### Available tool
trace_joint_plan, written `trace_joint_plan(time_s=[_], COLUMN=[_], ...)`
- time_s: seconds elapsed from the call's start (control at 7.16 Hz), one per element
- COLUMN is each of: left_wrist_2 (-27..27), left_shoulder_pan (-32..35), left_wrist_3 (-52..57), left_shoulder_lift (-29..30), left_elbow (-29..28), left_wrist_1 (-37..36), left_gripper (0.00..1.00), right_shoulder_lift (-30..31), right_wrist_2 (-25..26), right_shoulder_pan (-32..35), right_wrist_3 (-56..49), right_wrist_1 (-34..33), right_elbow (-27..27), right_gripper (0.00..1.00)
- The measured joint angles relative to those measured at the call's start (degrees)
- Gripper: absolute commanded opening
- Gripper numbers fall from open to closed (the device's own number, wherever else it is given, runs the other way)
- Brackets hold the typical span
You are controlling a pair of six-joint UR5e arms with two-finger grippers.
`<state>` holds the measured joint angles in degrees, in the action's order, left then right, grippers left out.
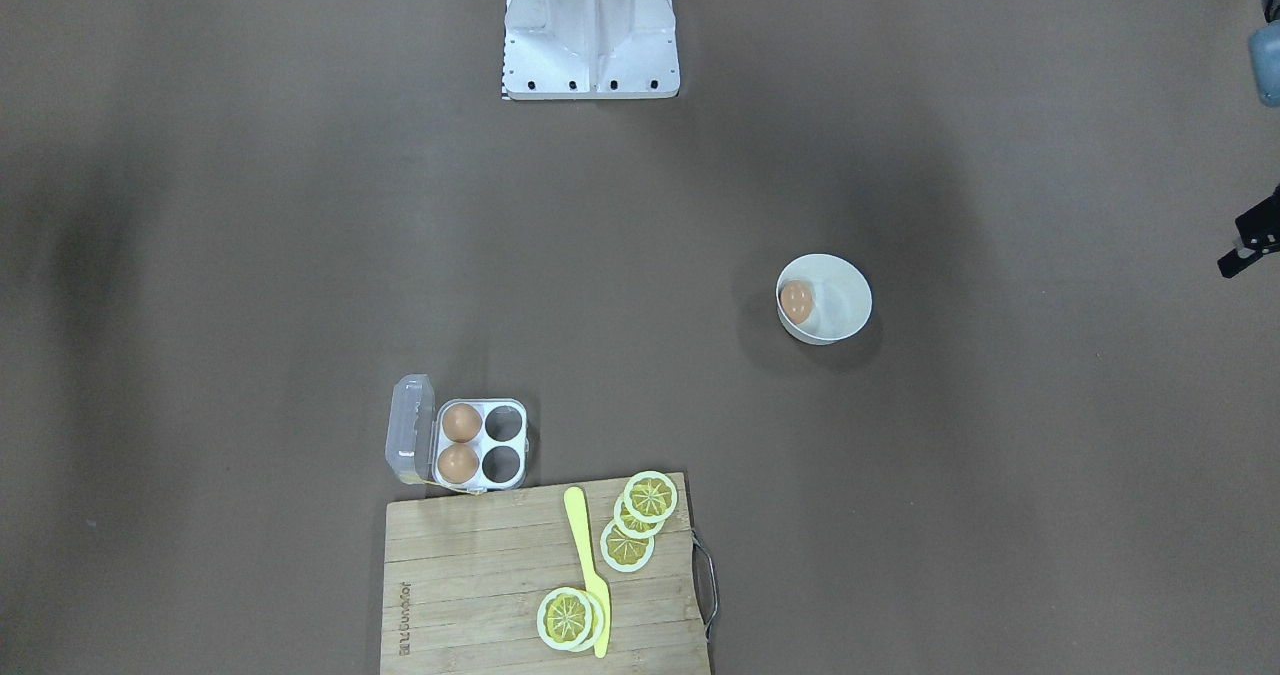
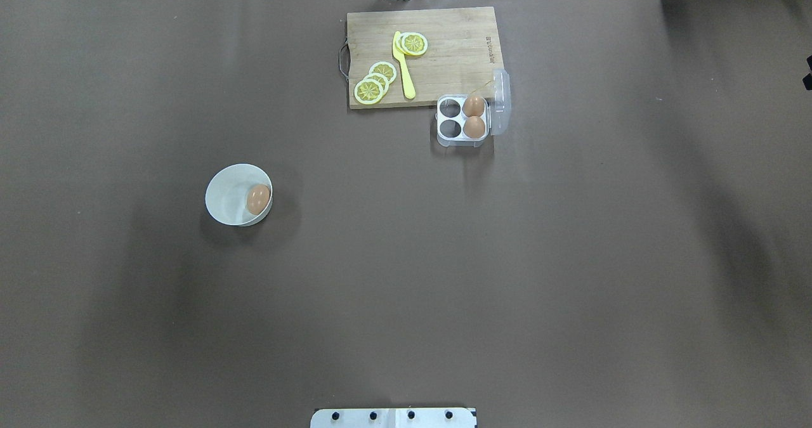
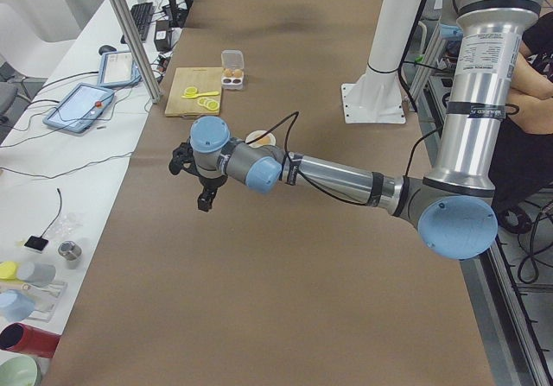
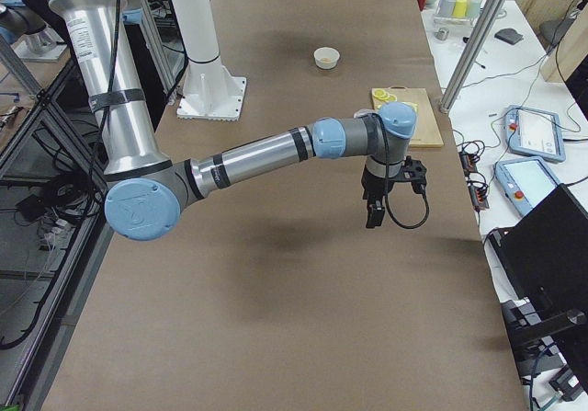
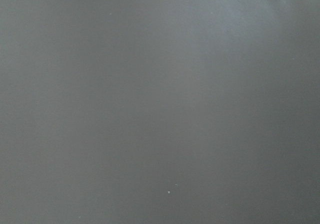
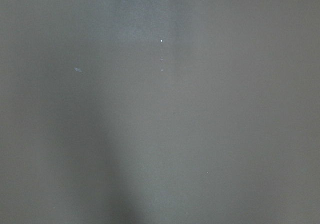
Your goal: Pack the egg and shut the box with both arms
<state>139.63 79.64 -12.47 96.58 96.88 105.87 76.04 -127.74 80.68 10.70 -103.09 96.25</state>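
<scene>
egg [image 1: 796, 301] in bowl [image 1: 850, 290]: likely light, slippery, fragile; we'd pinch gently across middle. box [image 1: 481, 445] lid [image 1: 410, 430] looks thin, flexy. left gripper [image 3: 206, 194], right gripper [image 4: 375, 211]: both spread wide.

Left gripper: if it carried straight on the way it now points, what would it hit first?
Most likely the bare brown table. The left gripper points roughly downward, and its wrist view shows only plain covering, with nothing in between as far as the pictures show.

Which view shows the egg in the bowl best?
Overhead exterior: the egg lies unobstructed against the bowl wall. Front-facing shows it nearly as well. In both side views the bowl is small, egg indistinct. Wrist views show only table.
</scene>
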Motion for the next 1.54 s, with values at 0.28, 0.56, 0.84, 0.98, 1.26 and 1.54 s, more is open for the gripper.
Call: trace_joint_plan(time_s=[0.28,0.56,0.84,0.98,1.26,1.54], left_wrist_2=[-2.18,-7.1,-8.1,-8.28,-8.47,-8.49], left_shoulder_pan=[-6.61,-13.28,-17.59,-20.15,-25.0,-28.92], left_wrist_3=[-7.62,-11.75,-14.67,-16.96,-20.79,-26.19], left_shoulder_lift=[1.64,3.66,5.72,6.64,9.01,11.48], left_elbow=[1.52,1.71,1.98,2.46,3.07,2.87], left_wrist_1=[2.08,5.21,5.86,5.89,5.79,5.53], left_gripper=[0.98,0.97,0.97,0.97,0.89,0.85], right_shoulder_lift=[-0.01,0.06,0.21,0.28,0.42,0.55], right_wrist_2=[-0.19,-0.36,-0.48,-0.47,-0.49,-0.48], right_shoulder_pan=[0.0,0.0,0.0,0.0,0.0,0.0], right_wrist_3=[-0.08,-0.22,-0.54,-0.77,-0.92,-0.97], right_wrist_1=[0.0,0.0,0.0,0.0,0.06,0.05], right_elbow=[-0.02,-0.19,-0.26,-0.27,-0.32,-0.45], right_gripper=[1.0,1.0,1.0,1.0,1.0,1.0])
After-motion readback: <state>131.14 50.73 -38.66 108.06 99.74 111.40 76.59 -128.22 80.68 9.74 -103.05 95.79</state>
